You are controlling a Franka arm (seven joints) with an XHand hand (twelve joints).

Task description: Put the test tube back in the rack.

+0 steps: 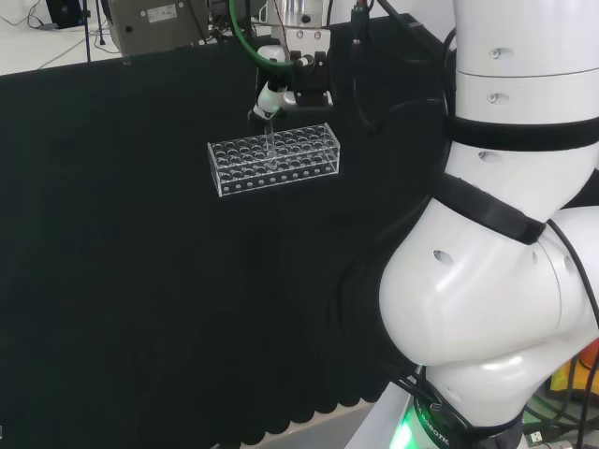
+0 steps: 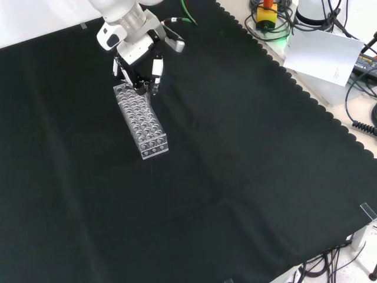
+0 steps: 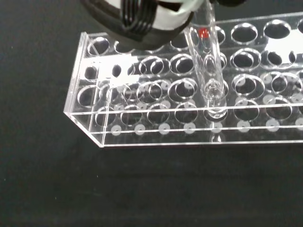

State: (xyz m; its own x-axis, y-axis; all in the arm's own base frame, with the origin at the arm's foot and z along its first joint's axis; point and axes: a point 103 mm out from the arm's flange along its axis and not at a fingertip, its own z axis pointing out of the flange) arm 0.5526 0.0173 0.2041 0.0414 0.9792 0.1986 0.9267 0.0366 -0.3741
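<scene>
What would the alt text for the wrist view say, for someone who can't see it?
A clear test tube points down into the top of a clear plastic rack of round holes, on black cloth. A blurred part of the hand shows above the rack.

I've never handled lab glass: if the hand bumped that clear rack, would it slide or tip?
The rack is long, low and flat-based, so it would probably slide on the cloth rather than tip. It looks like thin clear plastic, nearly empty, so likely light and easily nudged.

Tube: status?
Hand shut on tube, over rack. Tube tip entering a hole, not seated. Nothing in the way.
</scene>
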